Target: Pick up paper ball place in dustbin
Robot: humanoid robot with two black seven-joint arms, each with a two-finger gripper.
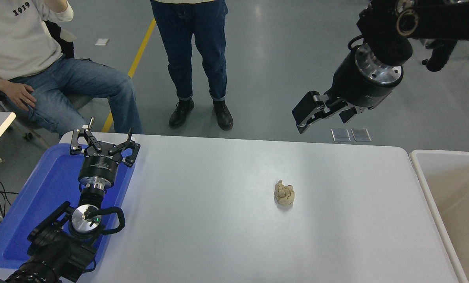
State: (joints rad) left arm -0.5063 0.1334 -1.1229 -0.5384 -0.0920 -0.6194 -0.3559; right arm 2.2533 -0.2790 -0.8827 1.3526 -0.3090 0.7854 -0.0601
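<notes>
The paper ball (284, 193), a small tan wad of creased paper, lies on the white table (218, 236) right of its middle. The dustbin (420, 167), cream with a thick white rim, stands at the table's right edge, cut off by the picture. My right gripper (324, 116) hangs open and empty in the air beyond the table's far edge, above and slightly right of the ball, well apart from it. My left gripper (102, 142) is parked open and empty over the blue tray at the lower left.
A shallow blue tray (34, 212) lies at the table's left edge under the left arm. One person sits at the far left (30, 59) and another stands behind the table's far edge (197, 63). Two small grey floor plates (351, 135) lie beyond the table.
</notes>
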